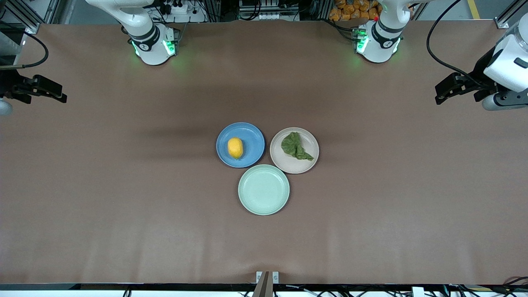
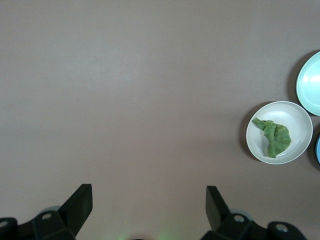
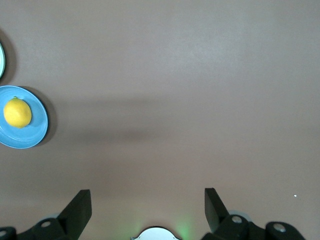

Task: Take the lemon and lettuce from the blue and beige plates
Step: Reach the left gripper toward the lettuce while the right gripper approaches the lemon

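Note:
The yellow lemon lies on the blue plate at the table's middle; it shows in the right wrist view too, lemon on blue plate. The green lettuce lies on the beige plate, beside the blue one toward the left arm's end; the left wrist view shows lettuce and plate. My left gripper hangs open and empty over the table's left-arm end, also seen in its wrist view. My right gripper hangs open and empty over the right-arm end, also seen in its wrist view.
A pale mint-green plate sits empty, nearer the front camera than the other two and touching both. The arm bases stand at the table's back edge. Brown table surface lies all around the plates.

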Robot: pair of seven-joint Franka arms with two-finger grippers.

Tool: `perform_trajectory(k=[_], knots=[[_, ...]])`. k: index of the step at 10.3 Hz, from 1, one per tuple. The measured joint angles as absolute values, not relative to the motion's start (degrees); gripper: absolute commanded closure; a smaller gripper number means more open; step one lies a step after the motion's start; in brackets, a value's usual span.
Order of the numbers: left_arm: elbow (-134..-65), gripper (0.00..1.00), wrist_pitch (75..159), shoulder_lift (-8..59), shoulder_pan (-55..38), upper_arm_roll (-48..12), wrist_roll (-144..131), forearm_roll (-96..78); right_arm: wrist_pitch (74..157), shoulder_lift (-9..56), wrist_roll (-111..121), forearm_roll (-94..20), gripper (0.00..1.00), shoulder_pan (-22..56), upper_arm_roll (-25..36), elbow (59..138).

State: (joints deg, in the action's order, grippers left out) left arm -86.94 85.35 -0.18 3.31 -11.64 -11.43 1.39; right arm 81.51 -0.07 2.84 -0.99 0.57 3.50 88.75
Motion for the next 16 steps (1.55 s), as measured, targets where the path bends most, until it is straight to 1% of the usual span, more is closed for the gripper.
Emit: perform_trajectory(k=[4, 7, 11, 16], knots=[[-87.32, 0.0, 83.84, 0.39, 3.22, -11.97, -11.43, 3.82, 81.5, -0.07, 2.84, -0.99, 0.0, 0.59, 3.5, 88.75], [-88.09, 0.0, 84.77, 5.53, 2.65, -12.49, -12.15, 1.98, 81.35, 0.14, 2.84, -0.99, 0.0, 0.6, 3.55, 88.75], [-88.26, 0.0, 90.11, 13.6, -0.71, -13.5, -22.12, -1.37, 81.06, 3.02, 2.84, -0.99, 0.0, 0.74, 3.58, 89.09], [-88.81, 0.0, 99.42, 21.35, -11.02, -13.97, -41.28, -1.74, 83.51, 8.11, 1.47, -2.54, 0.0, 5.16, 3.53, 89.28]])
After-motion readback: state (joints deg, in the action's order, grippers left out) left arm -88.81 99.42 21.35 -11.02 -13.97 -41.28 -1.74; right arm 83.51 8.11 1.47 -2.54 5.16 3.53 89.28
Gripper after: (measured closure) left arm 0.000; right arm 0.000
